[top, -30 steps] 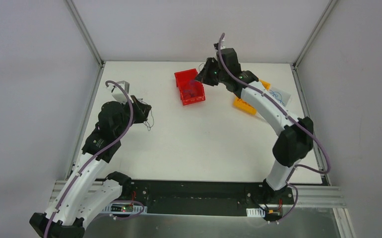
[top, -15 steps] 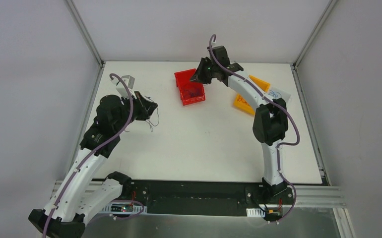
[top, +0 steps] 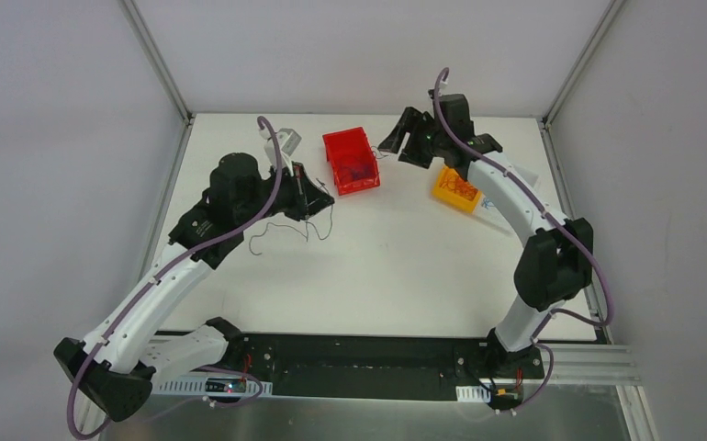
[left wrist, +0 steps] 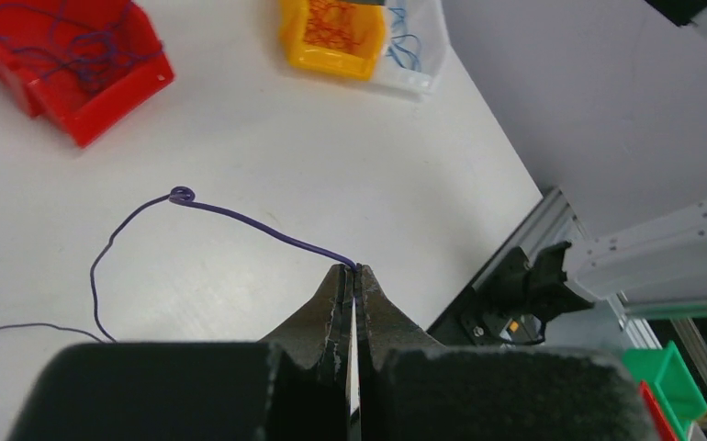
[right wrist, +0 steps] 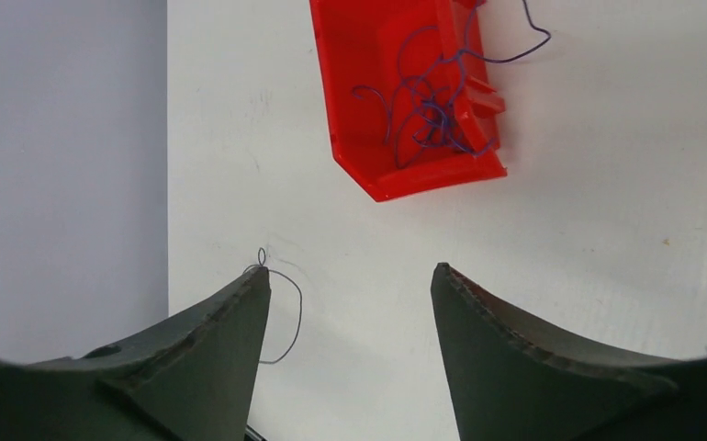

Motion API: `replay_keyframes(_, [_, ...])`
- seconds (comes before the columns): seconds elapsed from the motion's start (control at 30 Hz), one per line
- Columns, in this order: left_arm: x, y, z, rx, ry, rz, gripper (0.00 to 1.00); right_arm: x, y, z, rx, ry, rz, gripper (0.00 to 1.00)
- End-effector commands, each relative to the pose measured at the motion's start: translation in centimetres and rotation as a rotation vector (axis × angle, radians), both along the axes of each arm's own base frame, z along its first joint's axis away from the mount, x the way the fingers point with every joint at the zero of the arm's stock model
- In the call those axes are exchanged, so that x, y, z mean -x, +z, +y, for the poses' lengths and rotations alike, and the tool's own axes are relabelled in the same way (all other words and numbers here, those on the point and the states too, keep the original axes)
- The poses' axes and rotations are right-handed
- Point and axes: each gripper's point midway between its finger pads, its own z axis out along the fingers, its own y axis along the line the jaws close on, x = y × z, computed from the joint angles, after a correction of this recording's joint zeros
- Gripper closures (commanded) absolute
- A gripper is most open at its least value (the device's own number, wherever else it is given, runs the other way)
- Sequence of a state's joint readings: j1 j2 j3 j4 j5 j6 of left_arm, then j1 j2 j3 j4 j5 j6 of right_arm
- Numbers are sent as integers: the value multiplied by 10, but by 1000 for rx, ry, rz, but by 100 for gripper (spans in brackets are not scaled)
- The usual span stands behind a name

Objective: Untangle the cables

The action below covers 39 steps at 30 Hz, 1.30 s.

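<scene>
**Top external view.** The left gripper [top: 318, 195] sits over the table [top: 396, 276], just left of the red bin [top: 340, 147]. It is pinched shut on a dark purple cable [top: 286, 227]. This cable droops from the jaws and trails across the table on the near-left side. The red bin stands at the far centre and holds a tangle of cables [top: 357, 170]. The right gripper [top: 394, 142] hangs just right of the bin's far end with its jaws parted and nothing between them. A yellow bin [top: 457, 189] lies right of the red one.

**Left wrist view.** The fingers [left wrist: 336, 303] are pressed together, clamping one end of the dark purple cable [left wrist: 240, 218]. The cable runs away in a curve, makes a small loop, then bends back along the table. The red bin [left wrist: 102, 106] holds blue-purple strands. The yellow bin [left wrist: 331, 57] holds red-orange cables [left wrist: 333, 18]. A clear bin [left wrist: 416, 55] beside the yellow bin holds a blue strand.

**Right wrist view.** The fingers [right wrist: 230, 340] stand wide apart and empty above bare table. The red bin [right wrist: 405, 176] lies beyond them, and one strand [right wrist: 524, 48] spills over its rim. A separate thin strand [right wrist: 290, 308] lies beside the left finger.
</scene>
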<state>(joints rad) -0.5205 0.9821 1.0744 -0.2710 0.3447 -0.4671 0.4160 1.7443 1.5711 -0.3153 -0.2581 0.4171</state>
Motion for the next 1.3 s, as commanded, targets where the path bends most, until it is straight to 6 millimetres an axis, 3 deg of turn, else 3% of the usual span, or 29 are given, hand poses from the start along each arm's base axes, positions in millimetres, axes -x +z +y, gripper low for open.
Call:
replay_keyframes(0.0, [15, 43, -19, 28, -118, -132, 100, -5, 5, -26, 12, -67, -47, 30])
replay_keyframes(0.1, [4, 30, -7, -6, -27, -126, 100, -7, -4, -38, -3, -109, -15, 24])
replay_keyframes(0.27, [-12, -30, 17, -60, 139, 1, 100, -15, -12, -45, -66, -191, 22, 7])
replay_keyframes(0.4, [-21, -78, 41, -78, 239, 115, 100, -27, -19, -43, -164, -280, 50, 5])
replay_keyframes(0.57, [-20, -118, 69, -151, 323, 139, 100, -47, -38, -29, -297, -337, 98, 5])
replay_keyframes(0.8, [-14, -145, 88, -186, 406, 146, 100, -66, -72, -18, -347, -409, 158, 4])
replay_keyframes(1.13, [-10, -162, 87, -157, 413, 162, 100, -97, -114, 4, -359, -462, 193, 8])
replay_keyframes(1.27, [-10, -161, 86, -152, 410, 153, 100, -116, -119, 7, -364, -488, 171, 13])
